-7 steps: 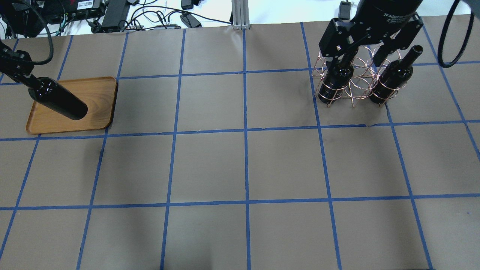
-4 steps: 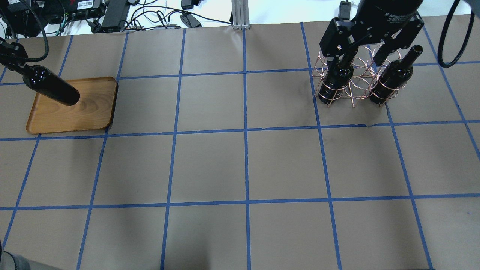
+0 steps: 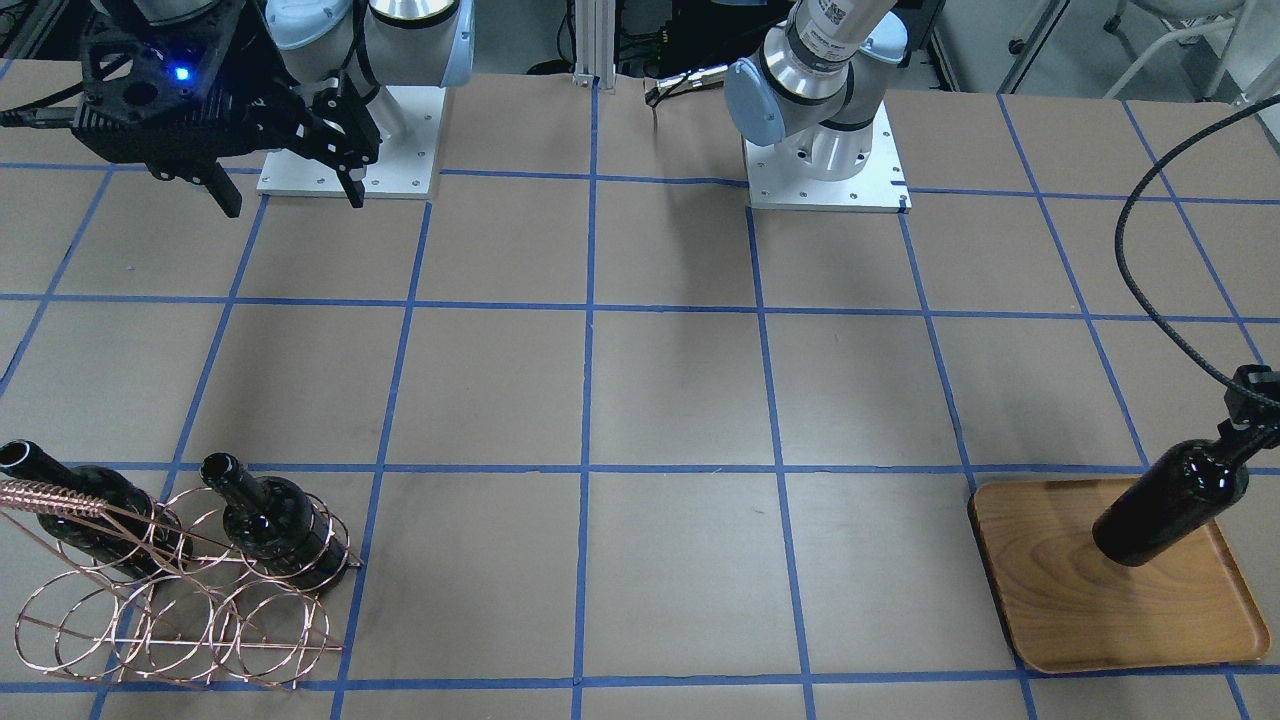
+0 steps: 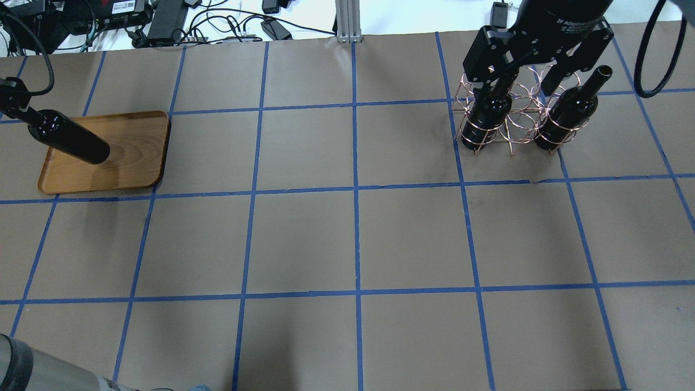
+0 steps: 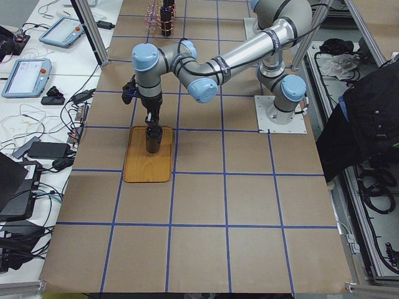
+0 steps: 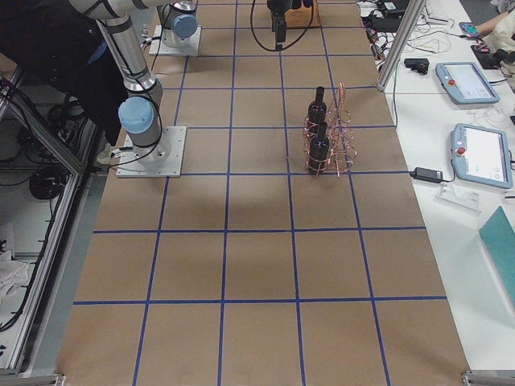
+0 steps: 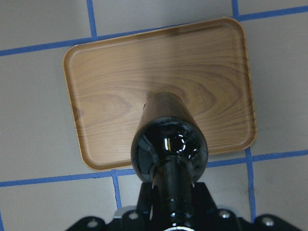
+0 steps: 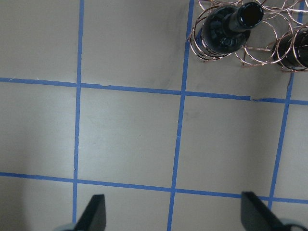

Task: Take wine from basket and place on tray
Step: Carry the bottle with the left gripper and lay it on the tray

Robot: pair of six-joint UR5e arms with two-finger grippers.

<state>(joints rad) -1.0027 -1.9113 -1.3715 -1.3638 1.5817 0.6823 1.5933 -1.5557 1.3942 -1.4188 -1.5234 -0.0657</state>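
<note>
My left gripper is shut on the neck of a near-black wine bottle. It holds the bottle upright over the wooden tray, base at or just above the wood; the left wrist view shows the bottle over the tray. In the front view the bottle is over the tray's far half. The copper wire basket holds two more bottles. My right gripper is open and empty, high above the basket; it also shows in the right wrist view.
Cables and power bricks lie past the table's far edge. A black cable loops near the left arm. Part of my grey left arm enters at the near left corner. The basket's coiled handle sticks up.
My left gripper has lowered the bottle toward the tray and shifted it slightly left. The right gripper has stayed still. Part of my grey left arm has come in at the bottom left.
</note>
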